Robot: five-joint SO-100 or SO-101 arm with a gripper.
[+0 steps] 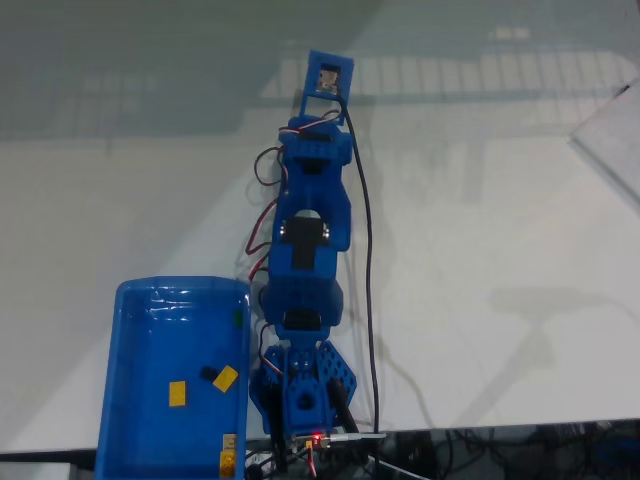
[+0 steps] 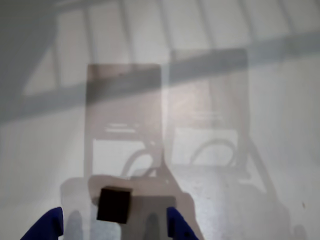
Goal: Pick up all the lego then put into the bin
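In the wrist view a black lego brick [image 2: 114, 204] lies on the white table. My gripper [image 2: 114, 226] stands open around it, with one blue fingertip [image 2: 49, 225] to its left and the other further off to its right. The brick touches neither finger. In the fixed view the blue arm [image 1: 310, 240] stretches away from its base towards the far side of the table. The blue bin [image 1: 130, 300] sits at the lower left beside the base. It holds at least three yellow lego bricks [image 1: 178, 393] [image 1: 225, 377], a black one [image 1: 208, 373] and a green one.
A black cable [image 1: 368, 290] runs along the arm's right side down to the base [image 1: 305, 400]. A pale flat sheet [image 1: 612, 135] lies at the right edge of the table. The table's front edge [image 1: 500, 428] runs just behind the base.
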